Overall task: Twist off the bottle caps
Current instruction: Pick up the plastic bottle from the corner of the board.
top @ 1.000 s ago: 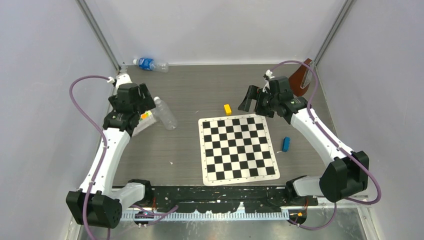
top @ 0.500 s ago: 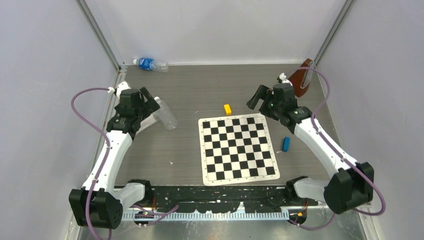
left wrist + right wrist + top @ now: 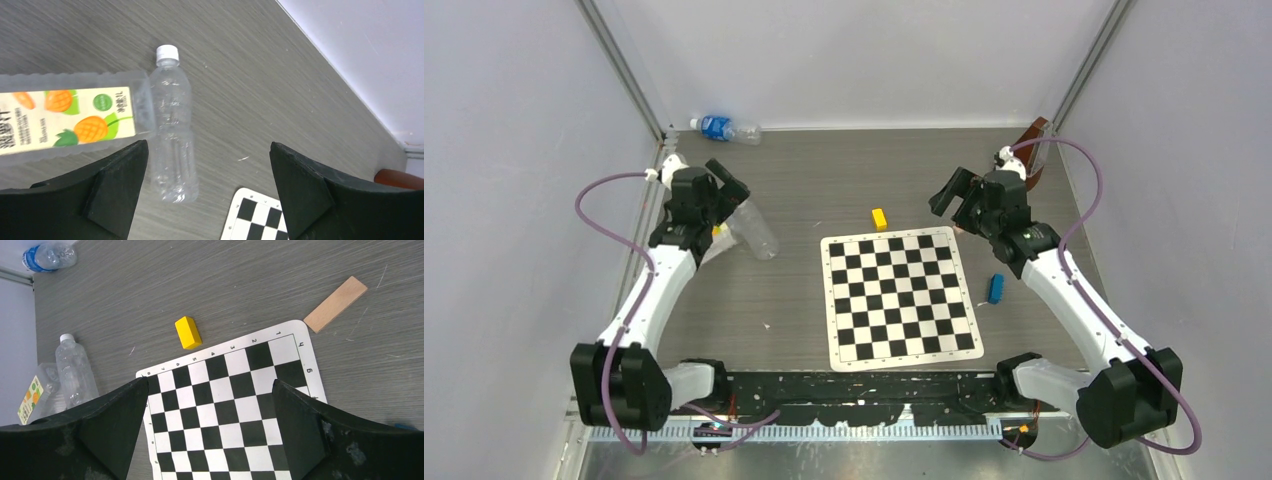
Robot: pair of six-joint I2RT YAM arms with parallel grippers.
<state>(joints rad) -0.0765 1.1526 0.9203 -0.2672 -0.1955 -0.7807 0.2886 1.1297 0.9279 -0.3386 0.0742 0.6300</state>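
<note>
The slim unlabelled bottle (image 3: 172, 135) lies on the table with its white cap (image 3: 167, 51) on; it also shows in the top view (image 3: 757, 235). The wider bottle with the orange-fruit label (image 3: 70, 117) lies beside it, touching, with its cap out of view. The small blue-labelled bottle (image 3: 726, 128) lies at the back left corner, its cap (image 3: 694, 123) on. My left gripper (image 3: 208, 145) is open and empty above the slim bottle's base; in the top view it (image 3: 729, 183) hangs over both bottles. My right gripper (image 3: 210, 381) is open and empty above the chessboard's far edge (image 3: 951, 197).
A chessboard mat (image 3: 899, 295) lies in the middle of the table. A yellow block (image 3: 879, 218) sits just behind it and a blue block (image 3: 995, 288) to its right. A flat wooden piece (image 3: 335, 304) lies near the board's corner. A reddish-brown object (image 3: 1029, 150) stands at the back right.
My left gripper has swung a little to the right and back over the two bottles. My right arm has drawn back to the right. No bottle has moved.
</note>
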